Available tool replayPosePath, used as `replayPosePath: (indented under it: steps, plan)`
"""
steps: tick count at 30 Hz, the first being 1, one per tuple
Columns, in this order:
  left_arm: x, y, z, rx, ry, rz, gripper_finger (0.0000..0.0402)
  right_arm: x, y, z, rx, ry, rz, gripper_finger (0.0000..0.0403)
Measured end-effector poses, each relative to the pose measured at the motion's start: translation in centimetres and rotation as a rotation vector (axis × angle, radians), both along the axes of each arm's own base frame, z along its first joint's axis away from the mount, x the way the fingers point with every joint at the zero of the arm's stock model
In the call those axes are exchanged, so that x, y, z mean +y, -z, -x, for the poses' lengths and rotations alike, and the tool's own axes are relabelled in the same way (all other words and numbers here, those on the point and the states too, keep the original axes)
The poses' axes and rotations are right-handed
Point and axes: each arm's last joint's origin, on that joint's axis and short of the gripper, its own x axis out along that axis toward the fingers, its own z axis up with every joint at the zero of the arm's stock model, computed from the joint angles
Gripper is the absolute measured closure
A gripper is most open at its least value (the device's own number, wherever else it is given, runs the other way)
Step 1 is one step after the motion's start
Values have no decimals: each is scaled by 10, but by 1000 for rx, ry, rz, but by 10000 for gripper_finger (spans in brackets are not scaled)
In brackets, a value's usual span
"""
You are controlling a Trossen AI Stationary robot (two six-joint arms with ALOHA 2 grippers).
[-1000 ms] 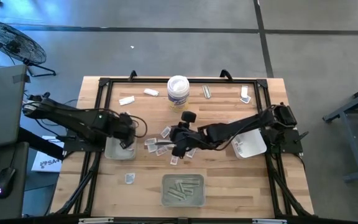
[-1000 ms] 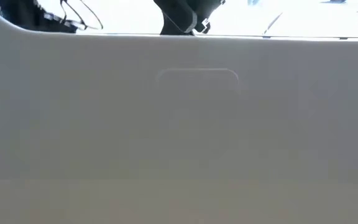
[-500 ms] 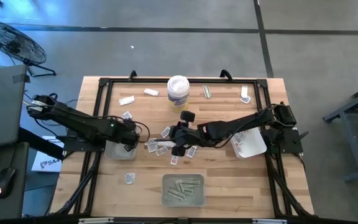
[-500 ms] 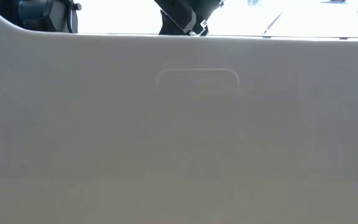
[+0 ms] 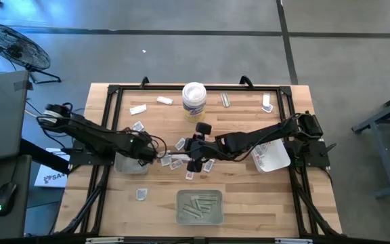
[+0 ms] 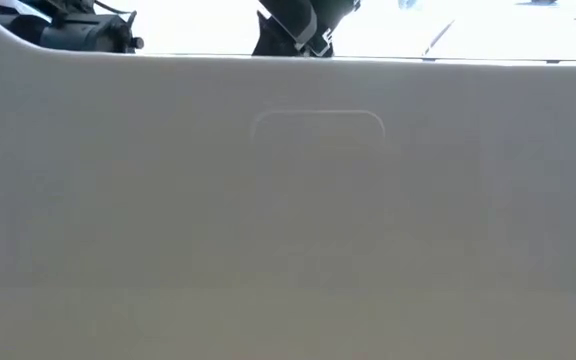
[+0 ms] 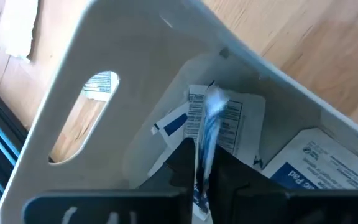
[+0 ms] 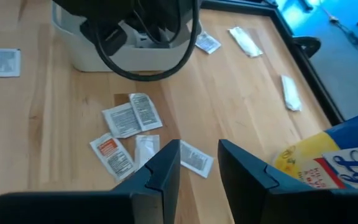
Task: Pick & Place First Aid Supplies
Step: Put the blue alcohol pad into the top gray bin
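Observation:
The first aid supplies are small white packets with blue or red print; several lie loose on the wood mid-table [image 5: 175,160], shown in the right wrist view as packets [image 8: 126,118]. More packets [image 7: 319,165] lie inside the left grey tray [image 5: 128,165]. My left gripper [image 5: 151,150] hovers at that tray's right end, shut on one packet. My right gripper [image 5: 193,160] hangs open over the loose packets [image 8: 194,160], touching none, with one showing in its gap [image 8: 199,165]. My left gripper [image 7: 205,177] pinches one white, blue-printed packet [image 7: 209,118] between its two fingers, which hold the packet's lower end [image 7: 202,155]. The packet stands edge-on in front of the fingers, lifted above the tray's floor and the packets lying there.
A white tub with a yellowish label [image 5: 193,100] stands at the far middle. A tray of strip wrappers [image 5: 200,207] sits at the near edge and another tray [image 5: 273,156] at the right. Stray packets lie near the far rail [image 5: 164,101]. A grey tray wall [image 6: 288,200] blocks the low view.
My left gripper has shifted a little toward the table's right along the left tray, its arm stretching out lower and flatter. My right gripper has stayed over the loose packets, nearly still.

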Motion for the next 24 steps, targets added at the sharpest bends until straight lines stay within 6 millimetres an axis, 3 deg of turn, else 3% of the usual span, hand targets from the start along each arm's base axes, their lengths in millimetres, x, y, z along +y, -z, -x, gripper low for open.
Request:
replayPosePath:
  steps: [12,24]
  plan:
    - [-2,3,3,76,-3,66,287,2,-8,7,15,-21,-12,300]
    - [-1,-20,17,62,54,157,282,-17,-46,41,13,82,-71,299]
